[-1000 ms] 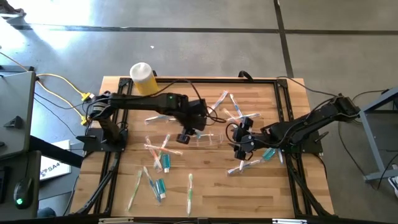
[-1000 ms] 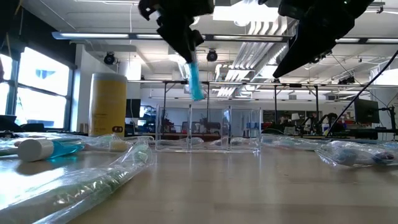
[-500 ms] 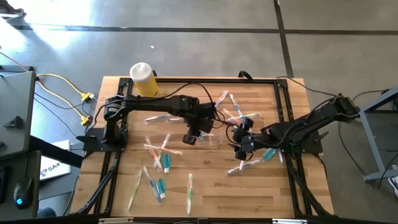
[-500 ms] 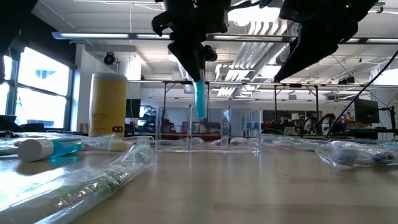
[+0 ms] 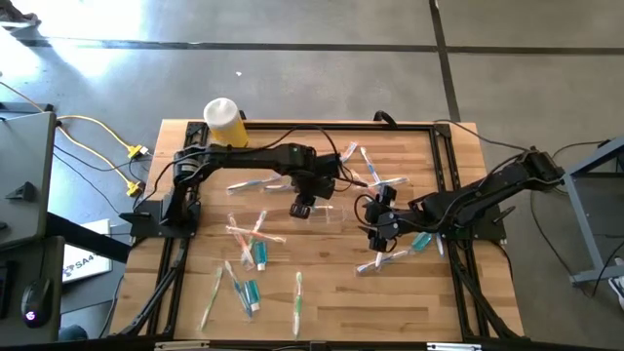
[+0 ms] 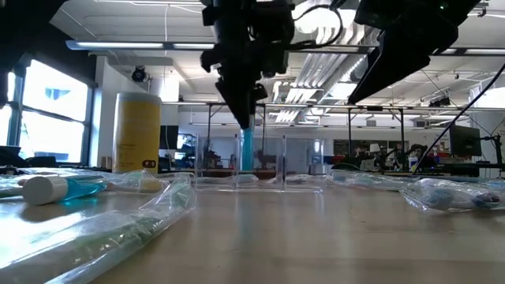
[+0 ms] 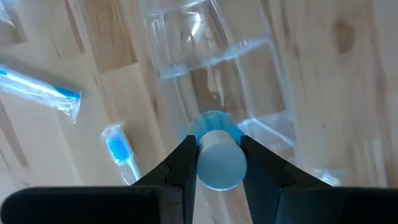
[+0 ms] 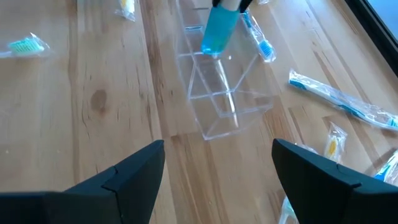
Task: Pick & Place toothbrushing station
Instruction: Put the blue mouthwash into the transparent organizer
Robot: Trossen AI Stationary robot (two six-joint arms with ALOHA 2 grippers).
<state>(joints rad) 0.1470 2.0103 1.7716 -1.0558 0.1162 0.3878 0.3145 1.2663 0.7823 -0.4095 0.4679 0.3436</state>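
My left hand [image 7: 214,163] is clamped on the white end of a teal-ended tube [image 6: 247,148], lowering it upright into the clear container [image 8: 214,93] mid-tabletop. It looks light and slick, so I'd grip its firmer cap end. My right hand [image 8: 217,163] waits beside, spread wide.

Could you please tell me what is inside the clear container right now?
The teal end of a tube, held by the left claw, dips into the clear container. Its other compartments look empty.

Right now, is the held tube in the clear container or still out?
Partly in: the tube hangs upright from the left gripper, teal end dipping into the clear container.
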